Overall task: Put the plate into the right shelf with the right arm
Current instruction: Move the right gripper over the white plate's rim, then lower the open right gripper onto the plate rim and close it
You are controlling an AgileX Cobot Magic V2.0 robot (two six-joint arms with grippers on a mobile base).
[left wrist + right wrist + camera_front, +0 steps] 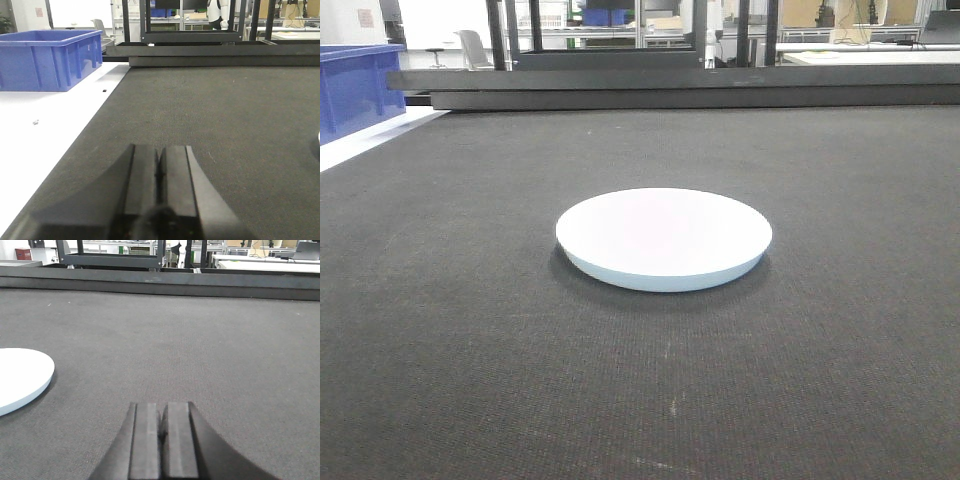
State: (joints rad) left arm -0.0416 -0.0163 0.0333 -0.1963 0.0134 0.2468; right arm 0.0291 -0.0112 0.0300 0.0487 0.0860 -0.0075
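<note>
The white round plate [663, 238] lies flat on the dark mat in the middle of the front view. Its edge also shows at the left of the right wrist view [22, 377]. My right gripper [161, 407] is shut and empty, low over the mat, to the right of the plate and apart from it. My left gripper [160, 150] is shut and empty over the mat's left part. Neither gripper shows in the front view. The right shelf is out of view.
A blue plastic bin [50, 57] stands on the white table top [45, 130] left of the mat. A low dark rail [670, 88] runs along the mat's far edge, with black frame uprights [500, 35] and benches behind it.
</note>
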